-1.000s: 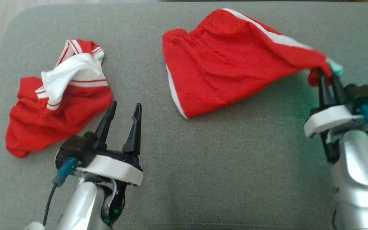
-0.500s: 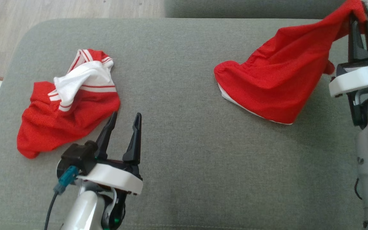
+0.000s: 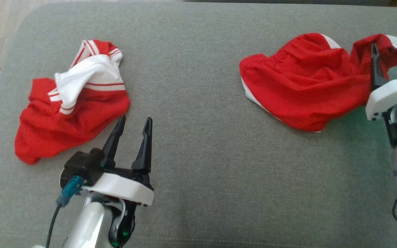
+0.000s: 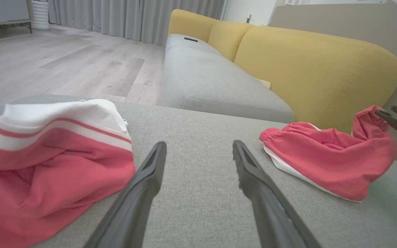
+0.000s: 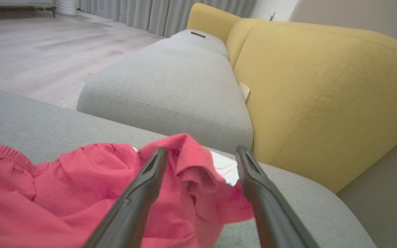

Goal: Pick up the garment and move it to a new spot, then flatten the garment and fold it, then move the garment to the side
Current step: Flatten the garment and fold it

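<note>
Red shorts (image 3: pixel 305 93) lie bunched at the right end of the grey cushion (image 3: pixel 198 155), one corner humped up between the right gripper (image 3: pixel 391 44) fingers. That claw is spread, not pinching; the cloth only sits between the fingers. Left gripper (image 3: pixel 135 119) is spread too, empty, hovering beside the red-and-white jersey (image 3: pixel 67 113), well apart from the shorts.

Handling guess: light mesh knit, floppy, drapes and bunches, more likely to snag on fingertips than slip. Best holds: the elastic waistband (image 3: pixel 277 54) corners, thickest part; or the white-striped side seam (image 3: pixel 253 100).

No brand, label or readable text.
</note>
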